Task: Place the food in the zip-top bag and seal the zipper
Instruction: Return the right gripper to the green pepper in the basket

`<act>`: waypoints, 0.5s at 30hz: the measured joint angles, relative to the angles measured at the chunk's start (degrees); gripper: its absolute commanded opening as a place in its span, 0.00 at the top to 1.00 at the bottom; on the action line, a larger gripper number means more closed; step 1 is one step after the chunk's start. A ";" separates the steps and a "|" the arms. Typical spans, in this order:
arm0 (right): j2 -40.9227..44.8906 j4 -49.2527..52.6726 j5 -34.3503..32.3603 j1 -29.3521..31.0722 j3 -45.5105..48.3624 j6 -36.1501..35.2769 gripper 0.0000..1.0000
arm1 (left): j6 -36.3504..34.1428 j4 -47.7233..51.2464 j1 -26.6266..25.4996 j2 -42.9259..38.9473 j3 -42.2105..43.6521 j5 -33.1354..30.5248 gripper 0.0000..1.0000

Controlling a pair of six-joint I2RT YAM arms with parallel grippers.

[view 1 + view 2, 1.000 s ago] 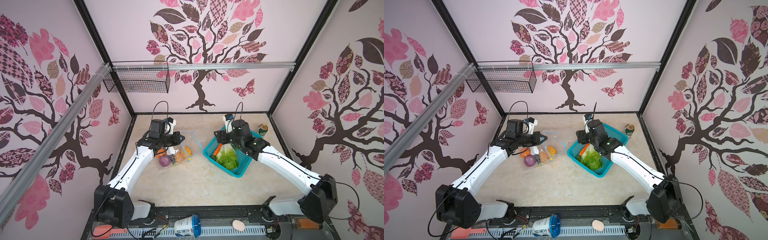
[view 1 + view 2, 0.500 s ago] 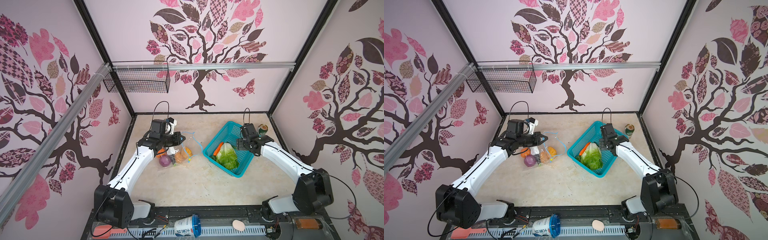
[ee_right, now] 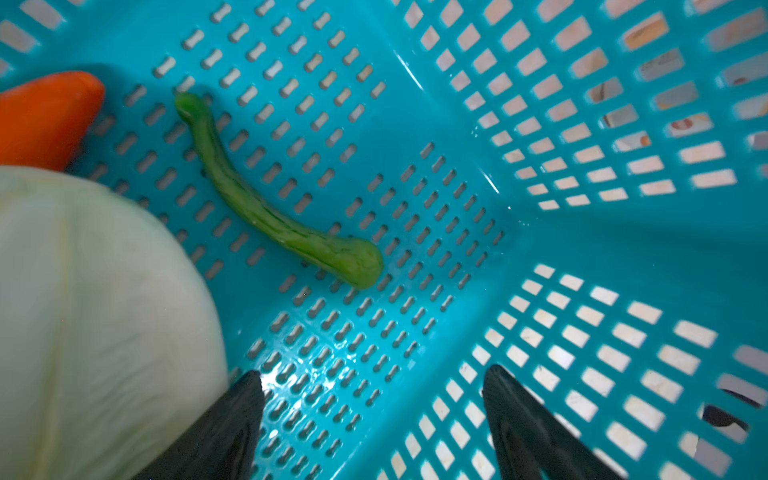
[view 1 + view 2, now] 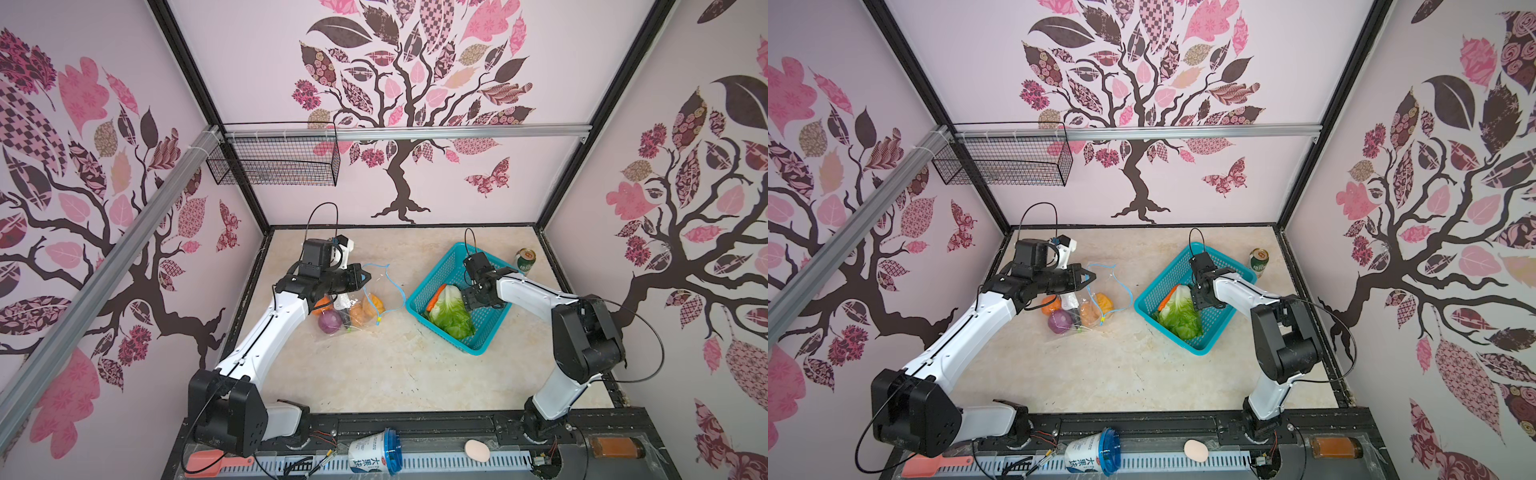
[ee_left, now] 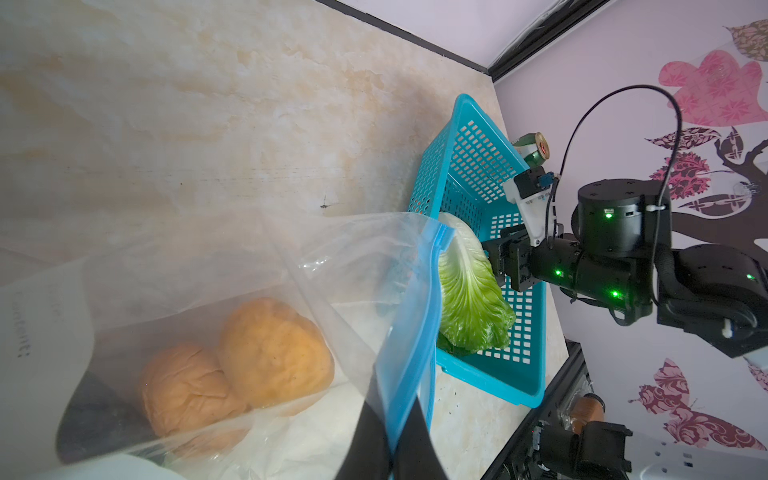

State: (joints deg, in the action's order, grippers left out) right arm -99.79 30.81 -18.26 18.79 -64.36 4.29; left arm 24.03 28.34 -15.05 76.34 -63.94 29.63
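Observation:
The clear zip-top bag (image 4: 353, 307) lies left of centre with a purple onion (image 4: 329, 322), tan potatoes (image 5: 274, 353) and an orange pumpkin (image 4: 322, 305) inside. My left gripper (image 5: 392, 432) is shut on the bag's blue zipper (image 5: 419, 316) and holds the mouth up; in both top views the gripper (image 4: 363, 276) hangs above the bag. The yellow slider (image 4: 378, 321) hangs at the strip's near end. My right gripper (image 3: 374, 399) stands open and empty inside the teal basket (image 4: 478, 345), beside the cabbage (image 3: 91, 311). A carrot (image 3: 45, 116) and a green pod (image 3: 274, 220) lie on the basket floor.
A green drink can (image 4: 525, 259) stands behind the basket at the back right. A black wire basket (image 4: 274, 160) hangs on the back wall. A pale egg-shaped thing (image 4: 477, 450) and a tipped cup (image 4: 374, 457) lie on the front rail.
My right arm has pulled back from the basket's left side to its right and dropped in beside the cabbage, its jaws spreading wider. The left arm and bag have not moved.

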 measured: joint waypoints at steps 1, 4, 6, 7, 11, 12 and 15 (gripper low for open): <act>-0.55 -0.15 0.04 -0.09 -0.17 -0.20 0.14 | 0.00 0.00 0.00 0.04 0.00 0.00 1.00; -2.45 -0.42 0.07 -0.44 -1.07 -0.70 0.14 | 0.00 0.00 0.00 0.11 0.00 0.00 1.00; -3.91 -0.55 0.04 -0.59 -2.16 -0.96 0.14 | -0.02 0.00 0.00 0.11 0.00 -0.02 1.00; -4.50 -0.61 0.07 -0.61 -2.64 -1.11 0.14 | 0.00 0.00 0.00 0.11 0.00 -0.02 1.00; -6.93 -1.40 0.37 -0.61 -4.48 -1.09 0.14 | -0.02 0.00 0.00 0.11 0.00 -0.04 1.00; -7.72 -1.90 0.68 -0.59 -5.07 -0.92 0.14 | -0.02 0.00 0.00 0.11 0.00 -0.07 1.00; -9.20 -2.67 1.55 -0.61 -6.56 -0.26 0.15 | -0.04 0.00 0.00 0.11 0.00 -0.22 1.00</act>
State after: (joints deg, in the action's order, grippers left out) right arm -108.99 28.14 -16.71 18.17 -70.91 4.03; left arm 23.99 28.34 -15.05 76.44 -63.94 29.41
